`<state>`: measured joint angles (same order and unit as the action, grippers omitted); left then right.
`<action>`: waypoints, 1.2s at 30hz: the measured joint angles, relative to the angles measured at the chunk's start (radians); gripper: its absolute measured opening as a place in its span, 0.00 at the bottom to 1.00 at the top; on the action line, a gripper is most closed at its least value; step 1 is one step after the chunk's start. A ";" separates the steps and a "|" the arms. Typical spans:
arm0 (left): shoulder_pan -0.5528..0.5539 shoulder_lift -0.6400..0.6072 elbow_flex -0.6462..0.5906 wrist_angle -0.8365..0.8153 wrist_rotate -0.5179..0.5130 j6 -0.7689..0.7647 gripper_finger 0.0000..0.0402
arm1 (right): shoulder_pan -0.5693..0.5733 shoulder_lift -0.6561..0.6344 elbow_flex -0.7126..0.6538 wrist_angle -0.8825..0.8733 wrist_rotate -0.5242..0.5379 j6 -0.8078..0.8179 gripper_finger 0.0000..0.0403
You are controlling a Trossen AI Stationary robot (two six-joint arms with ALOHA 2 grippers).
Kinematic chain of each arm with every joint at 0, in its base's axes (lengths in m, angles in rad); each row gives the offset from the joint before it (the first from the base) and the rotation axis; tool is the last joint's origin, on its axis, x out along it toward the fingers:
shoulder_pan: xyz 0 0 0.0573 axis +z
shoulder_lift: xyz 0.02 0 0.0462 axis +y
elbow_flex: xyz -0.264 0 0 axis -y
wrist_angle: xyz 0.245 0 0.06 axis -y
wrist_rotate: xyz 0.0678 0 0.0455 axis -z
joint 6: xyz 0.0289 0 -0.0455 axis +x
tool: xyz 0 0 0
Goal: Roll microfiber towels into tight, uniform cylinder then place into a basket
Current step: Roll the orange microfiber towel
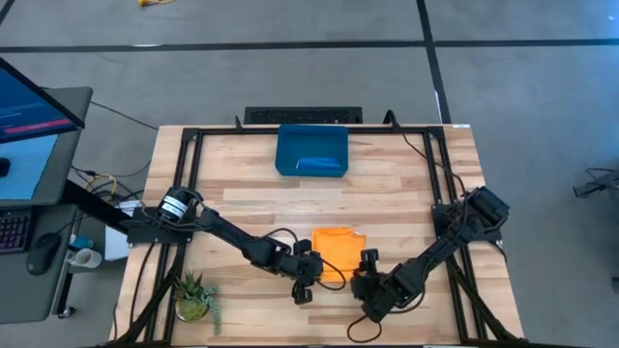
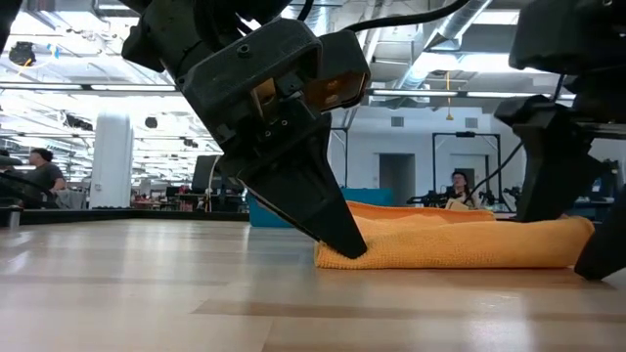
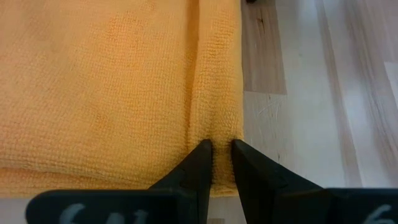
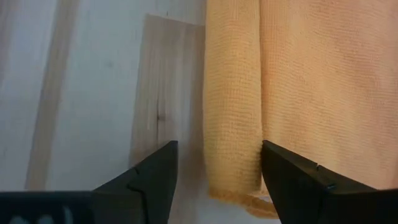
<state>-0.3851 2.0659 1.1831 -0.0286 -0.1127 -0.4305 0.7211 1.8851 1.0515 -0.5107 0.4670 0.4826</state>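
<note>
The yellow-orange towel (image 1: pixel 337 247) lies on the table near its front edge, and its near edge is rolled into a thick ridge (image 3: pixel 214 93). My left gripper (image 3: pixel 217 152) is shut on the ridge's left end. My right gripper (image 4: pixel 219 162) is open at the right end, one finger on bare wood and one over the flat cloth. The dark blue basket (image 1: pixel 287 145) stands at the far middle with a blue towel (image 1: pixel 319 164) lying inside it. My left gripper pinches the rolled near edge of the orange towel at its left end (image 3: pixel 216 138) between its two fingers. The fingers slant down from the table's left near side. The towel lies flat on the table and stays slack. Whether my right gripper touches the cloth, I cannot tell.
A small potted plant (image 1: pixel 196 295) stands at the near left corner. A black keyboard-like bar (image 1: pixel 303 116) lies beyond the far edge, behind the basket. Bare wood stretches between towel and basket. People sit in the room behind (image 2: pixel 457 188).
</note>
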 joint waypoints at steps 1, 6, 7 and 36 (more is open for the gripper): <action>0.000 0.000 0.000 0.000 0.000 0.000 0.15 | -0.003 0.000 0.000 0.003 -0.002 0.000 0.61; 0.000 -0.006 -0.002 0.026 -0.001 0.026 0.15 | -0.022 -0.001 -0.001 0.014 -0.048 0.020 0.52; 0.000 -0.005 0.000 0.035 -0.001 0.039 0.15 | -0.026 -0.001 -0.001 0.015 -0.057 0.032 0.49; -0.164 -0.109 0.048 0.001 -0.393 0.408 0.15 | -0.059 0.000 -0.002 0.021 -0.120 0.067 0.04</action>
<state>-0.5488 1.9572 1.2308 -0.0278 -0.5053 -0.0223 0.6617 1.8851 1.0492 -0.4896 0.3473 0.5495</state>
